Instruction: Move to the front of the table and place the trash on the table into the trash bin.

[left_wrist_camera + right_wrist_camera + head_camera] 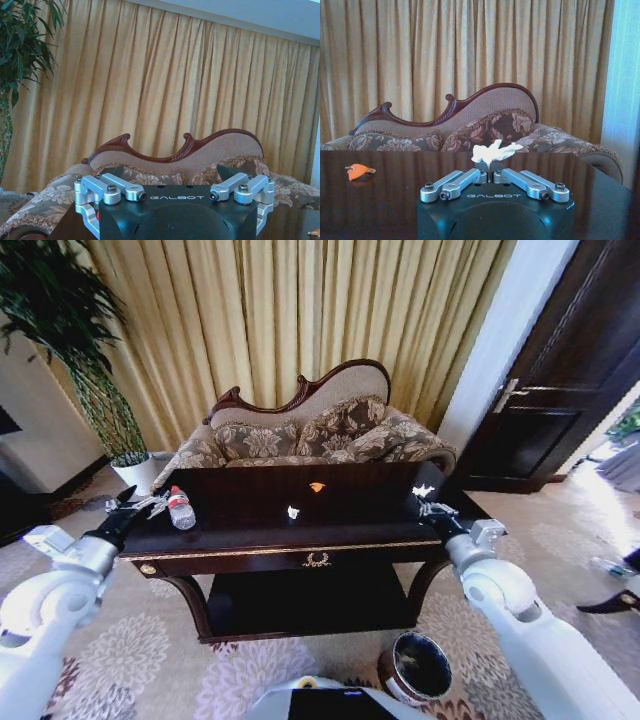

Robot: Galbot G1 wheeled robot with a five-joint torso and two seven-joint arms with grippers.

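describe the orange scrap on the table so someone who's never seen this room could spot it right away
Start at the dark glossy table in front of the patterned sofa. Near the middle of its top, toward the sofa side, lies the orange scrap, small and flat. It is the one orange piece: the white scrap lies nearer the front edge, and the bottle sits near the table's left end.

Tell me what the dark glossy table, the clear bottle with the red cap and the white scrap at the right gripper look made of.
The dark glossy table: apparently lacquered wood, mirror-like top, gold trim. The clear bottle with the red cap: likely thin plastic, see-through. The white scrap: crumpled, probably tissue or paper, pinched by the right gripper. The left gripper is beside the bottle.
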